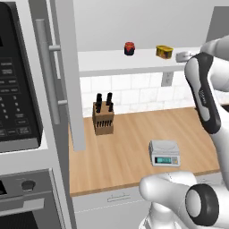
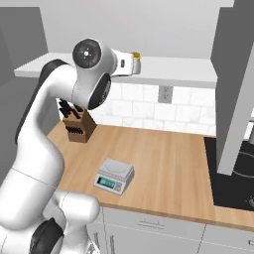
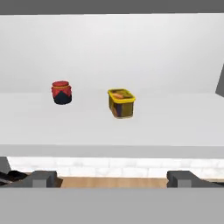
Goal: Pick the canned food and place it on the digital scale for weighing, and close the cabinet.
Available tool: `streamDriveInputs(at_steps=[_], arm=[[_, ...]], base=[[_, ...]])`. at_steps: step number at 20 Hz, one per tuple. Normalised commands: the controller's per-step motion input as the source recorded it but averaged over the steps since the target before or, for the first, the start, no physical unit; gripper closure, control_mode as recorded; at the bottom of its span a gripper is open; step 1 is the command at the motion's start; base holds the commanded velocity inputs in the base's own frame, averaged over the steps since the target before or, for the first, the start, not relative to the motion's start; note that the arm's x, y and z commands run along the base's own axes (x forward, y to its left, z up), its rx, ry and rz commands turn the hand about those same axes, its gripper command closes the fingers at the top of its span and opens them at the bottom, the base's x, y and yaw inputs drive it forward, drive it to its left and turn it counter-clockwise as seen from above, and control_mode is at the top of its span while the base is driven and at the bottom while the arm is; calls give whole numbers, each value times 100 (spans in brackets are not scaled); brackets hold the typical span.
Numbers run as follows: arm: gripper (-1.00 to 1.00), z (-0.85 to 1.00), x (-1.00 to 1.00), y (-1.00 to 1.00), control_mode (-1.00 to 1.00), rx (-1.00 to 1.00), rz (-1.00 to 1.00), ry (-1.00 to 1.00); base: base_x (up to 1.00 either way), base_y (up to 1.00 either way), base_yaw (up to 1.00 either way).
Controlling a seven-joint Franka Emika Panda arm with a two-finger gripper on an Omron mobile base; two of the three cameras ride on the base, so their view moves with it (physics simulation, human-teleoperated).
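Note:
The canned food [image 3: 120, 103], a squat yellow tin with an orange-brown top, stands on the open cabinet's white shelf [image 3: 131, 129], with a small red jar [image 3: 61, 92] to its left. My gripper [image 3: 113, 179] is open, its finger tips spread wide just in front of the shelf edge and short of the tin. From the left base the tin [image 1: 164, 52] sits just left of the hand [image 1: 182, 57]. The digital scale [image 1: 164, 153] rests on the wooden counter below, its platform bare. The cabinet door [image 1: 67, 67] stands open.
A knife block [image 1: 103, 117] stands at the back of the counter near the wall. A black microwave [image 1: 18, 89] is at the left. Another open cabinet door [image 2: 238, 84] hangs at the right above a dark stove top [image 2: 233, 178].

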Motion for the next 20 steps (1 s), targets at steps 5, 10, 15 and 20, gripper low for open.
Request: streamDriveInputs(at_steps=[5, 10, 15, 20], arm=[[-100, 0, 49, 0, -100, 0, 1, 5], [-100, -8, 52, 0, -100, 0, 4, 9], [-100, -1, 45, -7, -100, 0, 5, 7], [-100, 0, 36, -12, -100, 0, 5, 0]], base=[[0, 0, 0], [0, 0, 0], [0, 0, 0], [0, 0, 0]])
